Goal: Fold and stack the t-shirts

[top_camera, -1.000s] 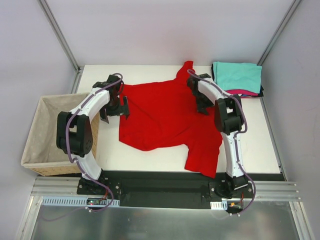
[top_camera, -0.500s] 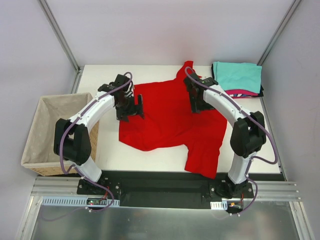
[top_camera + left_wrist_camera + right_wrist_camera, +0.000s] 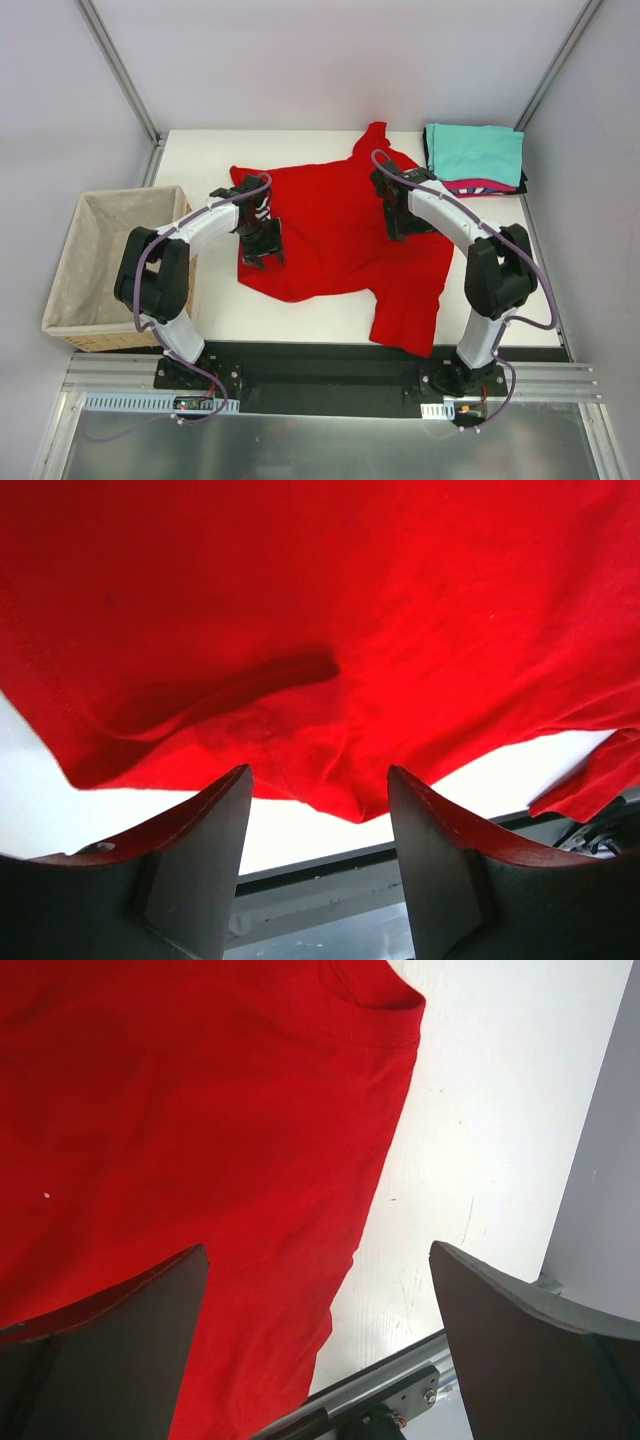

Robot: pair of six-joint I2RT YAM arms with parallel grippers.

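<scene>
The red t-shirt [image 3: 335,225] lies spread and rumpled across the middle of the white table [image 3: 290,318]. One sleeve points to the far edge and another hangs toward the near right. My left gripper [image 3: 262,248] hovers over the shirt's near-left part. In the left wrist view this gripper [image 3: 318,780] has its jaws apart with nothing between them, and the shirt's hem [image 3: 350,630] is just beyond the tips. My right gripper [image 3: 397,215] stands wide open over the shirt's right side. In the right wrist view this gripper [image 3: 318,1250] straddles the shirt's edge [image 3: 180,1110].
A stack of folded t-shirts sits at the far right corner, the teal one [image 3: 475,152] on top and a magenta one [image 3: 480,186] under it. The wicker basket [image 3: 100,250] stands off the table's left side. A black rail [image 3: 330,365] runs along the near edge.
My left gripper has swung from the shirt's far-left edge toward the near side, onto the cloth, and its jaws have narrowed. The right gripper has shifted slightly nearer and stayed wide open.
</scene>
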